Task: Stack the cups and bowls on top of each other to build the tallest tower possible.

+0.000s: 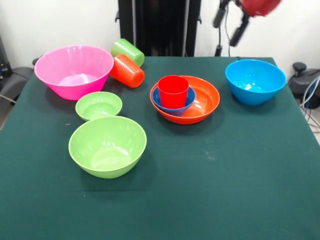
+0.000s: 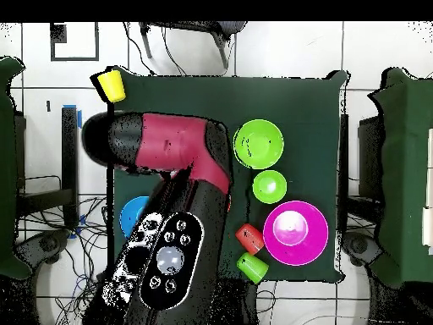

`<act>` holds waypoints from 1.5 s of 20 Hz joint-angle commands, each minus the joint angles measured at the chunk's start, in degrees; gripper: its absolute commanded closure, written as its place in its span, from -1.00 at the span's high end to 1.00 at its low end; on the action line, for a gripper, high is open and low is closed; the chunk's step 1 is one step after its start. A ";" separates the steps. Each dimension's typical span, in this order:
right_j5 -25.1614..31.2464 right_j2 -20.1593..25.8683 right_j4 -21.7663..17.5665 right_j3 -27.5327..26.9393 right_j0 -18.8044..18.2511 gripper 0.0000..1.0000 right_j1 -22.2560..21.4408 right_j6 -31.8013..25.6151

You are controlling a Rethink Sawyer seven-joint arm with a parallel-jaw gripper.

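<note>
The wide orange bowl (image 1: 207, 102) sits mid-table with the small dark blue bowl (image 1: 189, 102) inside it. The red cup (image 1: 173, 91) stands upright in the dark blue bowl. The arm hides this stack in the overhead view. The large blue bowl (image 1: 255, 81) (image 2: 129, 216) is at the far right. The pink bowl (image 1: 75, 70) (image 2: 295, 233) is at the far left. The small green bowl (image 1: 98, 105) (image 2: 269, 186) and the large green bowl (image 1: 107, 146) (image 2: 258, 144) stand in front of it. The orange cup (image 1: 127, 71) (image 2: 249, 239) and the light green cup (image 1: 127, 51) (image 2: 252, 267) lie on their sides. The yellow cup (image 2: 111, 85) is at a table corner. My gripper (image 1: 229, 22) is open and empty, high above the table, right of centre.
The robot's black pedestal (image 1: 160, 27) stands behind the table's far edge. Cables and chair parts lie on the floor beside the table (image 1: 310, 80). The green cloth (image 1: 225, 175) covers the whole table top.
</note>
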 commanded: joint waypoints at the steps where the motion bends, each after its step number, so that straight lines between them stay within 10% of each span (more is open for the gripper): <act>1: 3.93 10.71 -6.01 0.96 -9.03 1.00 -2.23 -25.40; 10: 5.47 13.58 -16.79 -13.67 -16.03 1.00 6.97 -36.20; 30: 0.33 20.48 -16.26 -23.16 -19.69 1.00 18.80 -40.21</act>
